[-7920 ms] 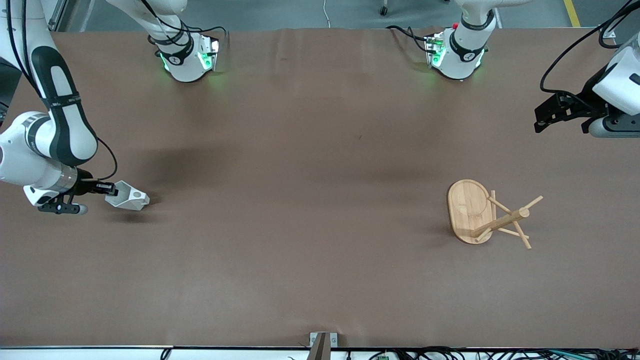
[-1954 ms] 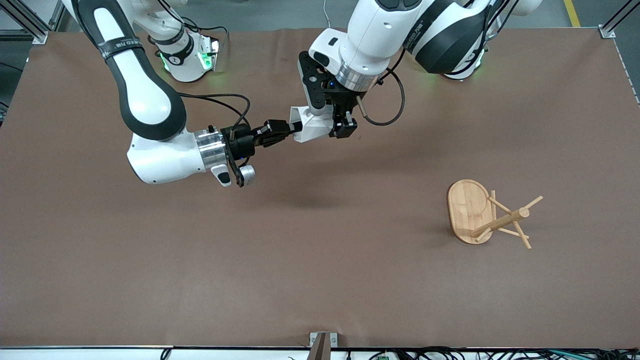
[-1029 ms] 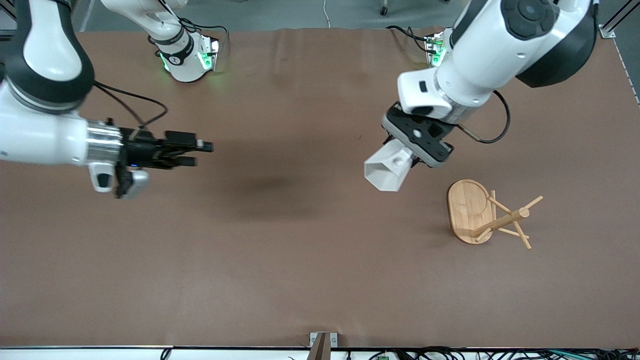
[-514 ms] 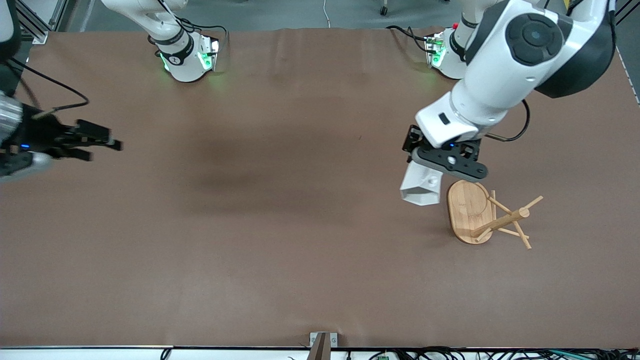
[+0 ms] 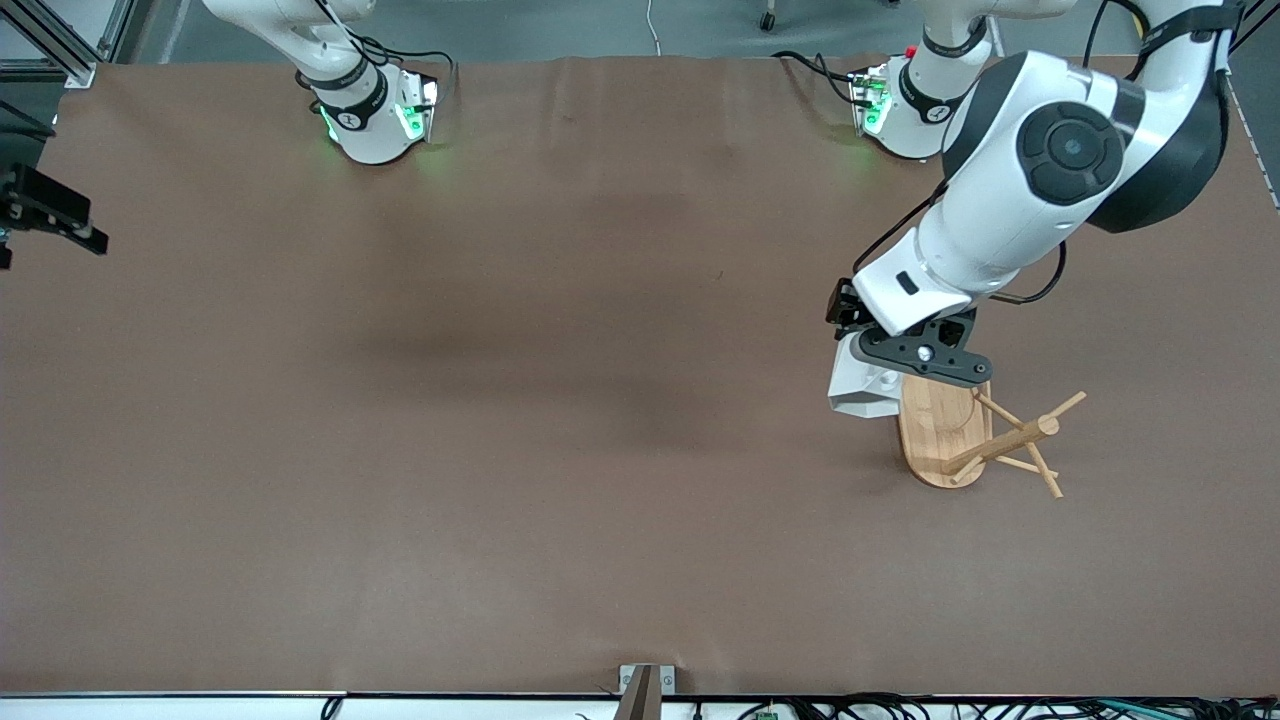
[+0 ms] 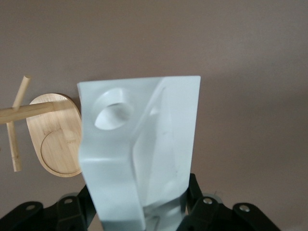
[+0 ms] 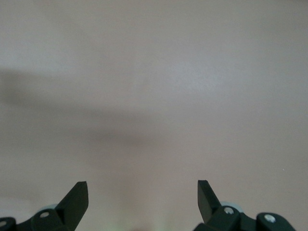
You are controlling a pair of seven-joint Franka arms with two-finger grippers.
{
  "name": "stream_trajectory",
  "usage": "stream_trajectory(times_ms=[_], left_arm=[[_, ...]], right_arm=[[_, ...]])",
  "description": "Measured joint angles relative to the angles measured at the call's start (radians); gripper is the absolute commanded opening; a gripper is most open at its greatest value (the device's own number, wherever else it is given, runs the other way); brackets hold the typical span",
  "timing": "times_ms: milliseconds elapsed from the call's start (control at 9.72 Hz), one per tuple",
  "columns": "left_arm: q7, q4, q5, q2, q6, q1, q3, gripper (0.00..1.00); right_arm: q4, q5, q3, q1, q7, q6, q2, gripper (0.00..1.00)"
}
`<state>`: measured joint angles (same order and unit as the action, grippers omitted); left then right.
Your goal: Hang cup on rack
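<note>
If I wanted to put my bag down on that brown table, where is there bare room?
Most of the brown table is bare, from the right pincer at its edge to the bamboo peg rack. It is crowded only there, where the left pincer holds the white faceted cup over the rack's base.

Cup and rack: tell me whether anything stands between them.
Nothing visible does. The left tool holds the cup in the air at the edge of the rack base, and only bare table lies around them. The right tool waits open at the right arm's end of the table.
</note>
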<state>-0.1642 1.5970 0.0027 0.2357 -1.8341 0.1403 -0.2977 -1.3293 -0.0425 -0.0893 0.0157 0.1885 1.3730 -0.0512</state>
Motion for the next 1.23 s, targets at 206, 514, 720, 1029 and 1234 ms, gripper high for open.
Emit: stream_trajectory(times_ms=[206,514,720,1029,1234], left_arm=[[0.027,0.045,0.001,-0.001,-0.043,-0.018,0.0,0.1],[0.14,0.156,0.001,-0.016,-0.135,-0.043,0.003,0.11],[0.182,0.228,0.001,-0.052,-0.183,-0.049,0.025,0.11],[0.261,0.309,0.001,-0.107,-0.209,-0.075,0.072,0.11],[0.3,0.345,0.001,-0.118,-0.244,-0.078,0.091,0.11]], right_arm=[[-0.017,0.019,0.017,-0.002,-0.035,0.003,0.031,0.99],[-0.122,0.023,0.029,-0.02,-0.076,0.073,0.073,0.99],[-0.163,0.023,0.033,-0.021,-0.101,0.108,0.076,0.99],[-0.166,0.023,0.037,-0.021,-0.145,0.11,0.076,0.99],[-0.166,0.024,0.041,-0.021,-0.163,0.11,0.076,0.99]])
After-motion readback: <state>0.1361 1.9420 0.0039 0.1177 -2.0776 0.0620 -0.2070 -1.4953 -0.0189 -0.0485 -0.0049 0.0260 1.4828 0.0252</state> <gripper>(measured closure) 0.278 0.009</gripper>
